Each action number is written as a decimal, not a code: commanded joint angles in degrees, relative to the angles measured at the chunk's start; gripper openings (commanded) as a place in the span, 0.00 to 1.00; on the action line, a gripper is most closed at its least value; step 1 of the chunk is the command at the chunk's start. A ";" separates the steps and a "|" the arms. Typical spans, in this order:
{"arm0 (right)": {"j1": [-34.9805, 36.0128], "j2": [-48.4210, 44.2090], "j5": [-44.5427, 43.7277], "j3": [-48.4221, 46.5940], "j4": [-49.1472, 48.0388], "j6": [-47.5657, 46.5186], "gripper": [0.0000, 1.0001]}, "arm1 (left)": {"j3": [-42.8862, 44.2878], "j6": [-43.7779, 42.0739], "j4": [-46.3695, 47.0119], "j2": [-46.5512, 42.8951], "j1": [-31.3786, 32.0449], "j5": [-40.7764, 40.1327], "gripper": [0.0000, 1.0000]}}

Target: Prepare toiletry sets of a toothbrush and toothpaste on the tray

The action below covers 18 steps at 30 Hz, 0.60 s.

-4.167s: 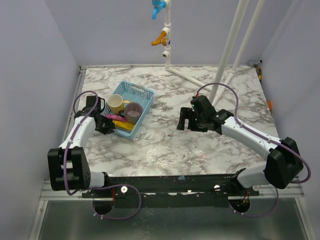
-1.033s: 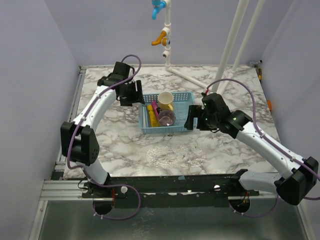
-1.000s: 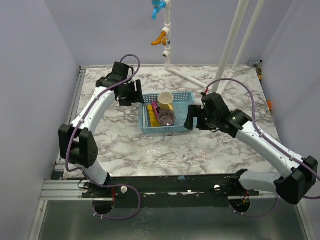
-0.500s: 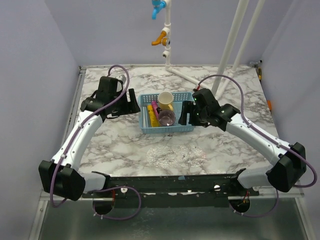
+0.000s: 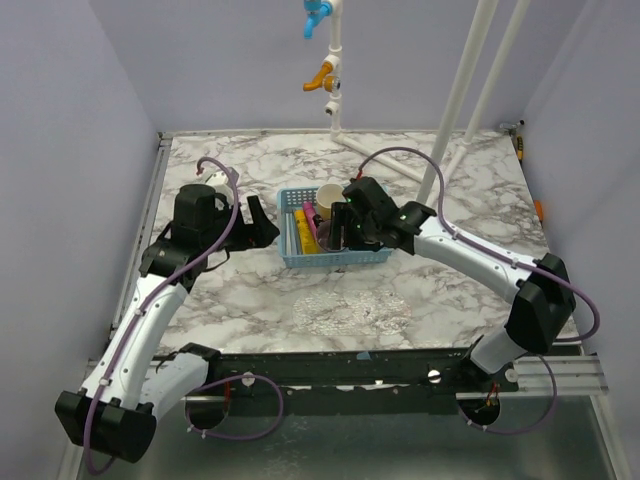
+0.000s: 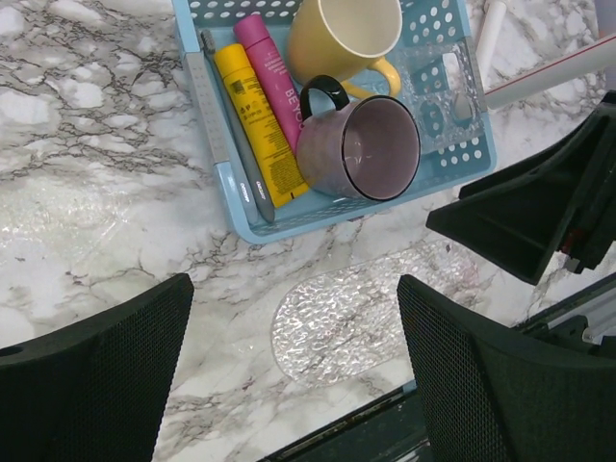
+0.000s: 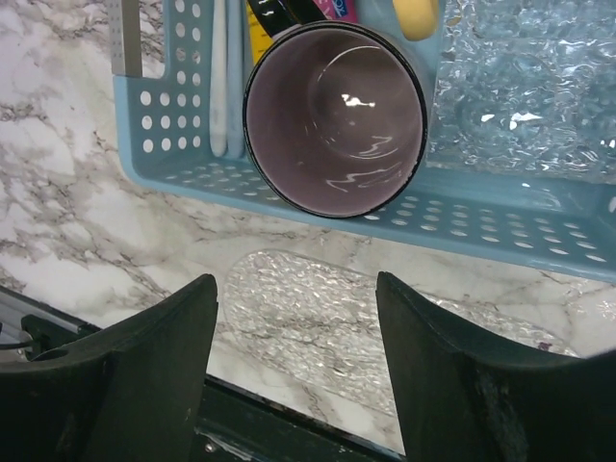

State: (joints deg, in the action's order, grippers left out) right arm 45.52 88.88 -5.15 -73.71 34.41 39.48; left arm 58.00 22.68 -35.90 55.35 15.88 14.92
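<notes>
The yellow toothpaste tube [image 6: 252, 125] and the pink toothpaste tube [image 6: 272, 67] lie touching in the blue basket [image 6: 318, 210]. A toothbrush [image 6: 236, 154] lies along the wall beside them, and 2 mugs are there too, 1 purple mug [image 6: 356, 149] and 1 yellow mug [image 6: 342, 38]. The clear tray [image 6: 337, 322] sits on the worktop [image 6: 77, 144] just beside the basket. The left gripper [image 6: 289, 298] is spread wide, holding nothing, near the basket's end. The right gripper [image 7: 296, 289] hangs wide above the purple mug.

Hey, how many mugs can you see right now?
2. A yellow mug is at the far end of the blue basket, and a purple mug sits next to it, nearer the arms' bases. No others show.
</notes>
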 commanded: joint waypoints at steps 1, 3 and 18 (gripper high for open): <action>1.15 3.47 -5.01 -3.47 0.65 3.51 0.69 | -3.57 0.96 4.37 -3.33 0.29 0.71 0.91; 1.31 4.17 -6.19 -3.51 0.67 5.17 0.69 | -5.42 1.29 5.41 -4.31 0.38 -0.19 0.97; 1.24 7.73 -10.95 -0.49 -1.94 16.13 0.55 | -7.59 4.39 5.95 -5.50 1.44 2.06 0.99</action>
State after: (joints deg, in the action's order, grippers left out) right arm 46.54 94.32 -12.71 -75.02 33.36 51.53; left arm 50.96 26.46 -31.22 51.24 16.75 15.86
